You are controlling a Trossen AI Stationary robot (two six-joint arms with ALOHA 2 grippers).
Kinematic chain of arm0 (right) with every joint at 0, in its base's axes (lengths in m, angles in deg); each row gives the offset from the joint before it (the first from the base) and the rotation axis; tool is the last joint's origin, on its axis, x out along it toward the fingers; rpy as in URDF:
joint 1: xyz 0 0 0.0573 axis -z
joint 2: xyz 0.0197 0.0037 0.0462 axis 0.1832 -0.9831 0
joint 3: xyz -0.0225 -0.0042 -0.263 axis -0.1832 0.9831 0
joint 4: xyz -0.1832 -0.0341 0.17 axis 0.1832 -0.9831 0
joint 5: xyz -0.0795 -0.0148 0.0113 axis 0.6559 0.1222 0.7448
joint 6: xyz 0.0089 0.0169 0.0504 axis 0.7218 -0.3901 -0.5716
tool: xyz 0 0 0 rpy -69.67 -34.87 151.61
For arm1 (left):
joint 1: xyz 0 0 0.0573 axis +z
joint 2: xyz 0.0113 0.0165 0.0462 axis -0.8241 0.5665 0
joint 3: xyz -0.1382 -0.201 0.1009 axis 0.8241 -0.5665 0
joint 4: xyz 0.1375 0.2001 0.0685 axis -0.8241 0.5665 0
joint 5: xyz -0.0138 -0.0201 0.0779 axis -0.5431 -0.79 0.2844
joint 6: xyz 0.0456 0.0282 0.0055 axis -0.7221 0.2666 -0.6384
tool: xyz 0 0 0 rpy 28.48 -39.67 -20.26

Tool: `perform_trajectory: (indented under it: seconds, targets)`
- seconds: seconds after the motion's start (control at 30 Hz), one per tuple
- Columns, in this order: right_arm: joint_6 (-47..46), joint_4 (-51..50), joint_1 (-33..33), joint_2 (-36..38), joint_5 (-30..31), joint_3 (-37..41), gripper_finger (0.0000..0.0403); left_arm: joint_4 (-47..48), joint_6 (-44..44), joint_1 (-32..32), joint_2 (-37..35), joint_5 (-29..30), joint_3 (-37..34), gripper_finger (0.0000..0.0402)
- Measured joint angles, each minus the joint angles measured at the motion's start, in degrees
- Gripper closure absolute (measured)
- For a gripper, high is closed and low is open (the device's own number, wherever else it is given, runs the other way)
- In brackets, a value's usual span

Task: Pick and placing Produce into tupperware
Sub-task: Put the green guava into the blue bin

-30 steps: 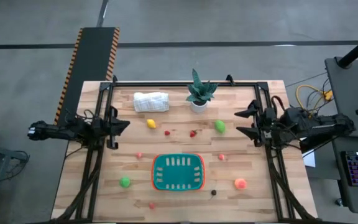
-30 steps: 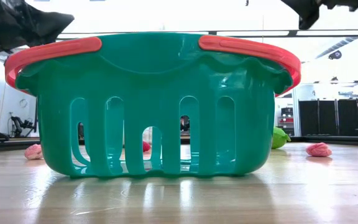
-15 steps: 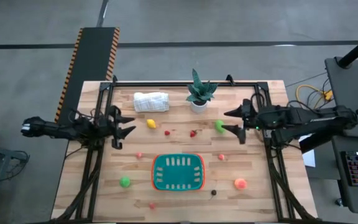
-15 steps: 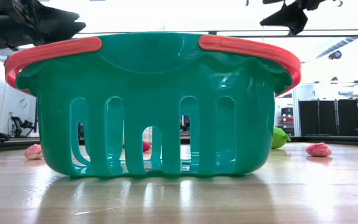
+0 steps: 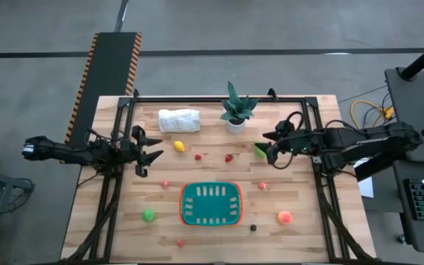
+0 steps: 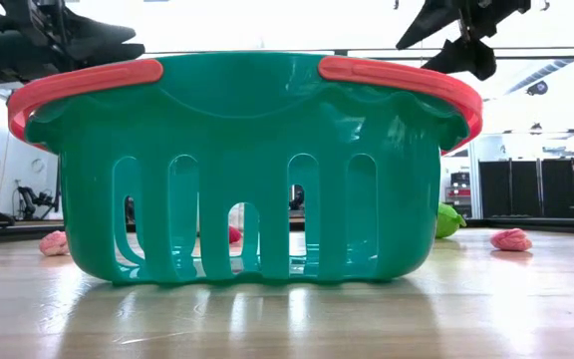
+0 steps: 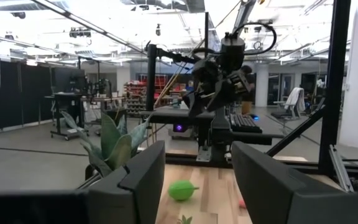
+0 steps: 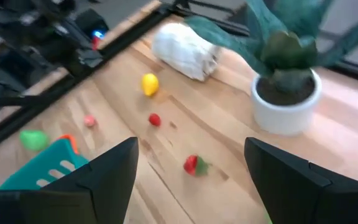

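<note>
The tupperware [image 5: 210,203] is teal with an orange-red rim and stands near the table's front middle. It fills the low view [image 6: 247,170]. Small produce lies scattered on the wood: a yellow piece [image 5: 179,146], a red strawberry [image 5: 229,157], a green piece [image 5: 260,149] and an orange-pink piece [image 5: 285,217], among others. My left gripper [image 5: 155,150] hovers open at the table's left side, level, holding nothing. My right gripper [image 5: 269,149] hovers open above the green piece, tipped downward. Its wrist view shows the strawberry [image 8: 193,165] on the table between its fingers.
A potted green plant [image 5: 235,110] and a rolled white cloth [image 5: 179,120] stand at the table's far side. A black frame [image 5: 219,97] runs along the far edge and both sides. More small pieces lie around the tupperware: green [image 5: 148,215], dark [image 5: 253,228], pink [image 5: 262,185].
My left gripper has opened while staying in place at the table's left side. My right gripper has moved toward the table's left, from the right frame to above the green piece, rolling and tipping its fingers downward. No produce has moved.
</note>
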Motion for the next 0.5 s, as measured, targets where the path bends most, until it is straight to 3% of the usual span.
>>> perform_trajectory:
  seconds: [0.27,0.5]
  targets:
    - [-2.82,-23.08,1.44,-7.39,-0.01,-15.23,0.0136,0.03,0.02,0.0,-0.51,-0.01,0.0,0.0228]
    - [0.23,-39.86,1.56,-16.61,-0.01,-28.05,0.0141,-2.81,-0.23,0.0,-0.73,-0.02,0.0,0.0228]
